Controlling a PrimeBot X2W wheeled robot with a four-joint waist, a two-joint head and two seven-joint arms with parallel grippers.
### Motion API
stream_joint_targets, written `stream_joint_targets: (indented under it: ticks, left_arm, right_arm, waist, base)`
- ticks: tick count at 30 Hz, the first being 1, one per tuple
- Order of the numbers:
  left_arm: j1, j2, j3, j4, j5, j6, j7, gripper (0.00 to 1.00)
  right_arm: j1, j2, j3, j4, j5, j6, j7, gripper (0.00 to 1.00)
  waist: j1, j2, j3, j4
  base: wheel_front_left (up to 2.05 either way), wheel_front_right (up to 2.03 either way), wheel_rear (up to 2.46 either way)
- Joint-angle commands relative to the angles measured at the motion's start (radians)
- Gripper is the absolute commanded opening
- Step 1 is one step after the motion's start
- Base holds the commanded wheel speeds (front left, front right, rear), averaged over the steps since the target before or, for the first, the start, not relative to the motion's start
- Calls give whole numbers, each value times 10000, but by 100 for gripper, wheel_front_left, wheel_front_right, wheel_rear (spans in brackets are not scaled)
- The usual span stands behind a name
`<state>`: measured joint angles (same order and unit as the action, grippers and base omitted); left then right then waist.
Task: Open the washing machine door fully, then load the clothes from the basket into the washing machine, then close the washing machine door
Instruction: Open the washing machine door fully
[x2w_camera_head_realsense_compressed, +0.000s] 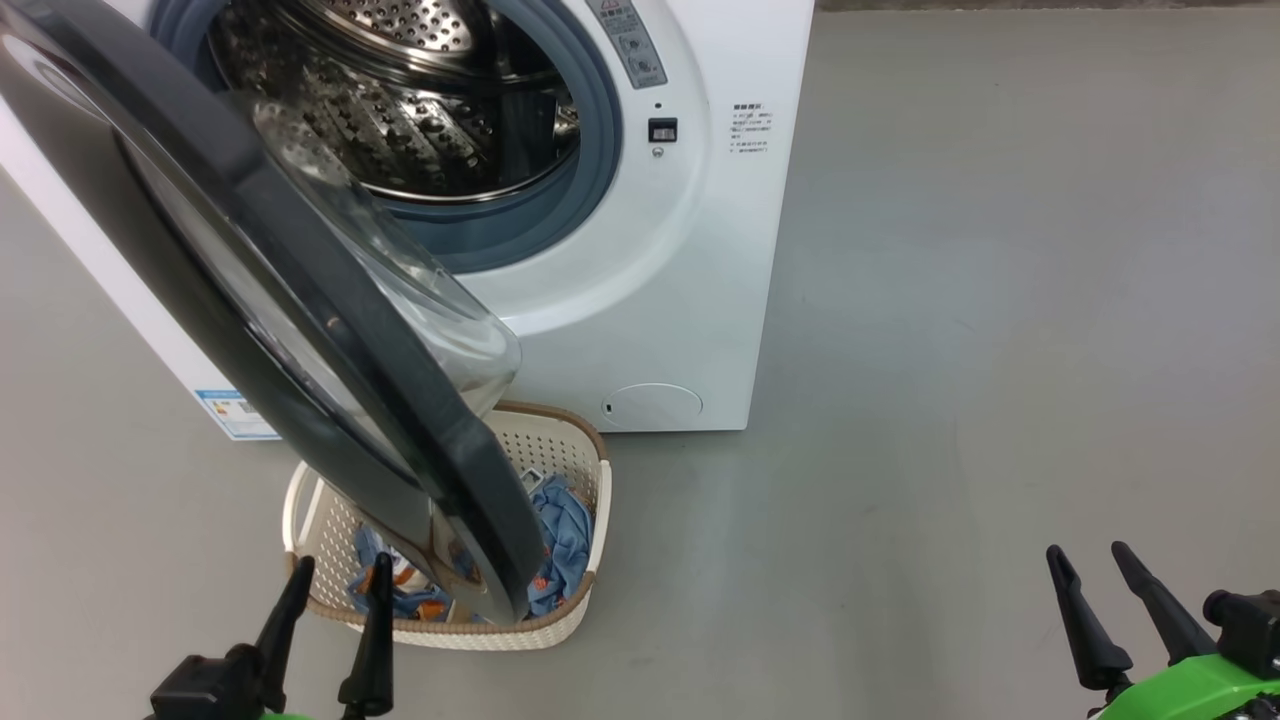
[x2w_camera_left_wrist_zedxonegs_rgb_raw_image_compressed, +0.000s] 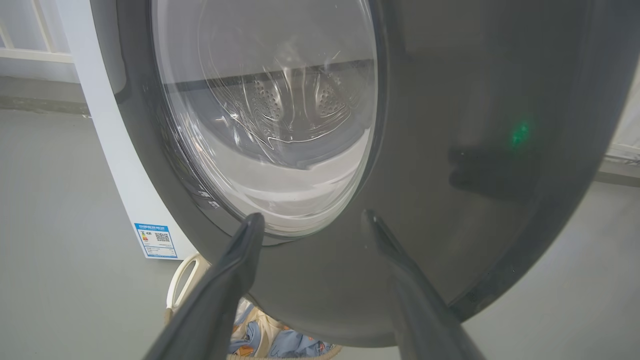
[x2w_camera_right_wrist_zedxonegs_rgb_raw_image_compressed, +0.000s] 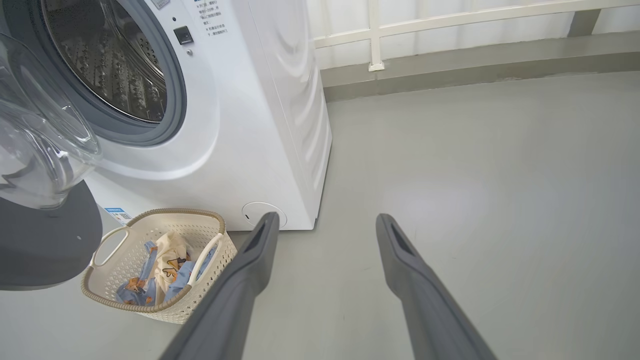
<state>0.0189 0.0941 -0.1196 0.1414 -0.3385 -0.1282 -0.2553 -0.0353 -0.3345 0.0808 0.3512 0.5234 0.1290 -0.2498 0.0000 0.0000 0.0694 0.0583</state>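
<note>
Nearest, the left gripper (x2w_camera_head_realsense_compressed: 340, 565) hangs with its fingers spread and empty, just before the basket (x2w_camera_head_realsense_compressed: 575, 625); the right gripper (x2w_camera_head_realsense_compressed: 1085, 550) is likewise spread and empty over the grey floor (x2w_camera_head_realsense_compressed: 950, 350), well apart to the right; the basket sits on the floor near the machine's front, the clothes (x2w_camera_head_realsense_compressed: 565, 530) heaped inside; the washing machine door (x2w_camera_head_realsense_compressed: 330, 330) stands open, reaching out over the basket; beyond, the washing machine (x2w_camera_head_realsense_compressed: 680, 250) shows its steel drum (x2w_camera_head_realsense_compressed: 430, 100).
</note>
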Motion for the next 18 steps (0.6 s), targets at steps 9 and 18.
stream_joint_targets:
  ticks: [9, 18]
  left_arm:
    - [-479, 55, 432, -126, -57, -25, -65, 100]
    - [-584, -181, 946, -856, -391, -25, -65, 0]
  right_arm:
    - [43, -69, 255, -59, -272, 17, -120, 100]
    - [113, -44, 250, -120, -345, 17, -120, 100]
  waist:
    - [0, 0, 22, 10]
    - [0, 0, -96, 65]
  base:
    - [0, 0, 0]
    - [0, 0, 0]
